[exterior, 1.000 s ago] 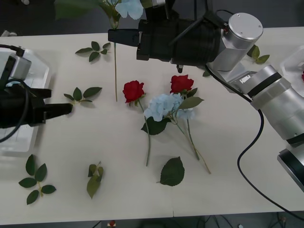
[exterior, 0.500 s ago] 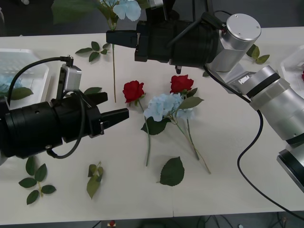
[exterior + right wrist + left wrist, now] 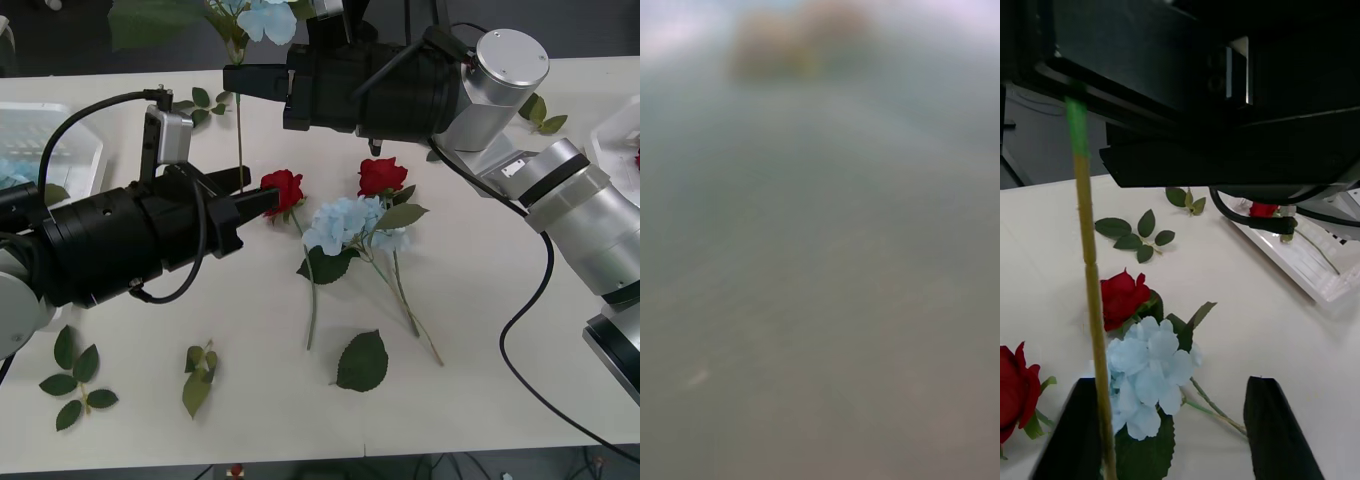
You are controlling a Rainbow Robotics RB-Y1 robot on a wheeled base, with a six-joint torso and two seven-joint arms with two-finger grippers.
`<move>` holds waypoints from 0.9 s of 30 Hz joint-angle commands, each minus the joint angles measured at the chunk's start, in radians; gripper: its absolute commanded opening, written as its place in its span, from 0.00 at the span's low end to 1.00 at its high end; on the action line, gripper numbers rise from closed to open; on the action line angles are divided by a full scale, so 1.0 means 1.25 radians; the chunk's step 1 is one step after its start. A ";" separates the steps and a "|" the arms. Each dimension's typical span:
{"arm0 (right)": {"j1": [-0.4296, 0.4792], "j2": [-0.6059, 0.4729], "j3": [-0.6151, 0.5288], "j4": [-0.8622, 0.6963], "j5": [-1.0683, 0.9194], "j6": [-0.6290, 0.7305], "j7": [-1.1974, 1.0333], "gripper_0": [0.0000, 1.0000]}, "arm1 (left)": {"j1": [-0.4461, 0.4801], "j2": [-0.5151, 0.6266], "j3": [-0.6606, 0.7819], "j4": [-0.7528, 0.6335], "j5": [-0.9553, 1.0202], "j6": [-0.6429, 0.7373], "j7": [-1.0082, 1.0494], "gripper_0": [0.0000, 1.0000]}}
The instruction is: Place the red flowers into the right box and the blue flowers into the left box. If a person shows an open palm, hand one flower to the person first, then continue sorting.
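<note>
Two red flowers [image 3: 282, 189] lie mid-table beside a blue flower [image 3: 340, 222], the left gripper [image 3: 258, 194] hovering with fingers apart at another blue flower's stem, while the right gripper [image 3: 238, 80] is clamped on the same stem above the table's far edge.

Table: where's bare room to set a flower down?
Free: the near strip between the loose leaf and the cable. Crowded: centre, where the roses and hydrangea meet.
</note>
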State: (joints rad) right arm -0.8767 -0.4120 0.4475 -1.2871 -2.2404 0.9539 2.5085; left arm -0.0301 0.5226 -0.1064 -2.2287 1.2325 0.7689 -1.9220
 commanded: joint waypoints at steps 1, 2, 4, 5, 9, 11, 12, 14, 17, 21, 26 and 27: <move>-0.037 0.019 0.008 -0.034 -0.013 -0.004 -0.003 0.00 | -0.041 -0.012 -0.009 0.015 -0.004 -0.016 0.044 0.00; -0.037 0.019 0.006 -0.034 -0.013 -0.004 -0.004 0.00 | -0.042 -0.011 -0.009 0.016 -0.004 -0.016 0.044 0.00; -0.037 0.019 0.008 -0.034 -0.015 -0.004 -0.003 0.00 | -0.043 -0.007 -0.011 0.016 -0.007 -0.016 0.044 0.00; -0.037 0.019 0.006 -0.034 -0.015 -0.004 -0.003 0.00 | -0.043 -0.003 -0.009 0.016 -0.007 -0.017 0.044 0.00; -0.037 0.019 0.006 -0.036 -0.018 -0.004 -0.003 0.00 | -0.043 0.007 -0.009 0.017 -0.007 -0.022 0.045 0.00; -0.037 0.019 0.006 -0.034 -0.020 -0.005 -0.003 0.00 | -0.043 0.009 -0.009 0.017 -0.007 -0.022 0.045 0.00; -0.037 0.019 0.008 -0.034 -0.020 -0.004 -0.003 0.00 | -0.045 0.009 -0.009 0.017 -0.007 -0.022 0.047 0.00; -0.037 0.018 0.006 -0.034 -0.025 -0.004 -0.003 0.00 | -0.046 0.009 -0.009 0.017 -0.007 -0.022 0.047 0.00; -0.037 0.018 0.008 -0.034 -0.029 -0.004 -0.004 0.00 | -0.046 0.009 -0.009 0.017 -0.007 -0.024 0.048 0.00; -0.037 0.018 0.006 -0.036 -0.035 -0.006 -0.008 0.48 | -0.047 0.009 -0.009 0.017 -0.007 -0.026 0.050 0.00; -0.037 0.014 0.006 -0.036 -0.044 -0.018 -0.018 1.00 | -0.047 0.011 -0.008 0.017 -0.007 -0.026 0.050 0.00; -0.037 0.014 0.006 -0.036 -0.047 -0.023 -0.018 1.00 | -0.046 0.015 -0.006 0.017 -0.008 -0.026 0.051 0.00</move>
State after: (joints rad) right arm -0.8767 -0.4120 0.4477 -1.2872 -2.2775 0.9389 2.5073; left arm -0.0535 0.5227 -0.1064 -2.1942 1.2314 0.7525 -1.9220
